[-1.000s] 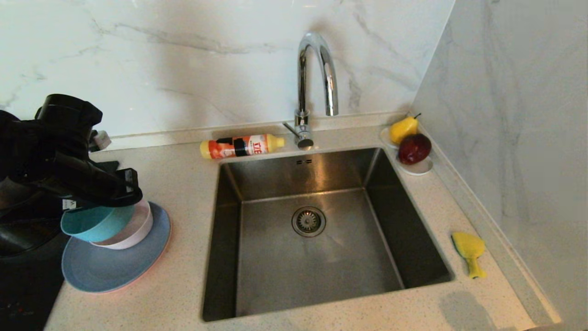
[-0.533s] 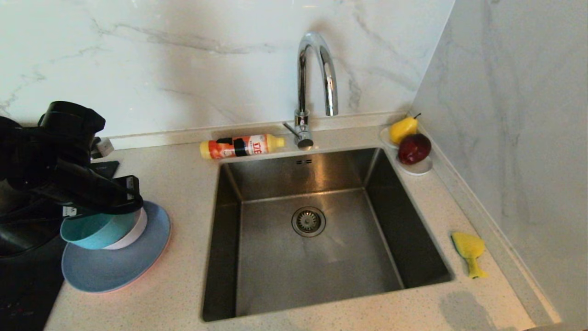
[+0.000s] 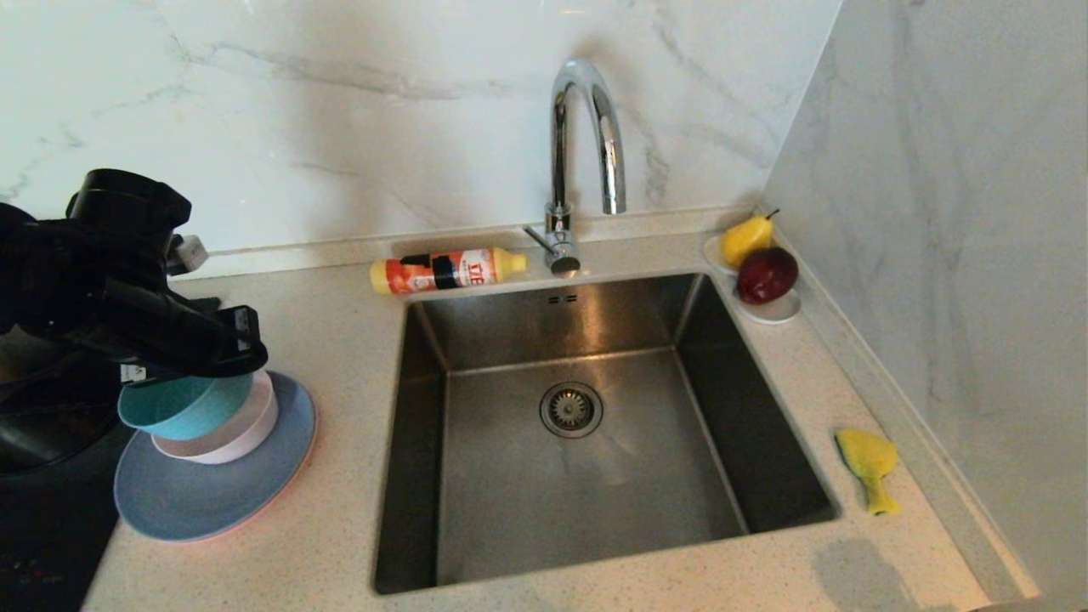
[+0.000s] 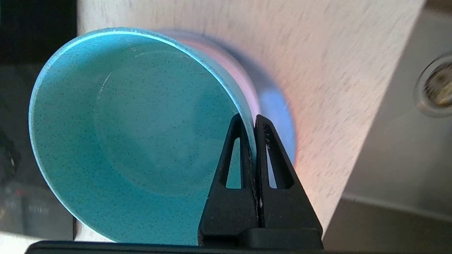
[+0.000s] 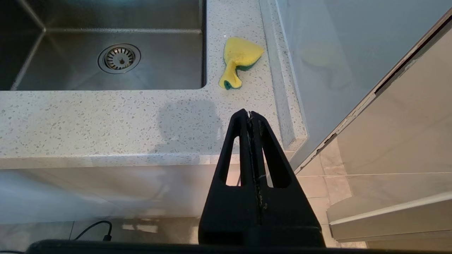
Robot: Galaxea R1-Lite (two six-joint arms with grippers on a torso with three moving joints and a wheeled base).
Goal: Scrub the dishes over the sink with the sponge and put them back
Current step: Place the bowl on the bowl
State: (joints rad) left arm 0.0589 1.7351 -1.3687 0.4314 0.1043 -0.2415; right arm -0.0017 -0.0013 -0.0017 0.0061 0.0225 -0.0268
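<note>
My left gripper (image 3: 240, 355) (image 4: 249, 118) is shut on the rim of the teal bowl (image 3: 180, 408) (image 4: 134, 141), one finger inside and one outside. It holds the bowl tilted over the dish stack left of the sink (image 3: 527, 501). Under it sits the pale pink bowl (image 3: 242, 435) on the grey-blue plate (image 3: 212, 497); a pink plate edge (image 3: 311, 442) peeks out beneath. I cannot tell whether the two bowls touch. The bent yellow sponge (image 3: 867, 463) (image 5: 240, 58) lies on the counter right of the sink. My right gripper (image 5: 249, 113) is shut and empty, parked off the counter's front edge.
A chrome faucet (image 3: 586, 127) rises behind the sink, and an orange bottle (image 3: 446, 270) lies beside it. A white dish (image 3: 778, 310) in the back right corner holds a pear (image 3: 746, 240) and a red apple (image 3: 767, 274). A black cooktop (image 3: 42, 535) lies at the far left, a marble wall on the right.
The left gripper dipped slightly toward the stack with the teal bowl, then rose back to about where it was. The right arm has not moved.
</note>
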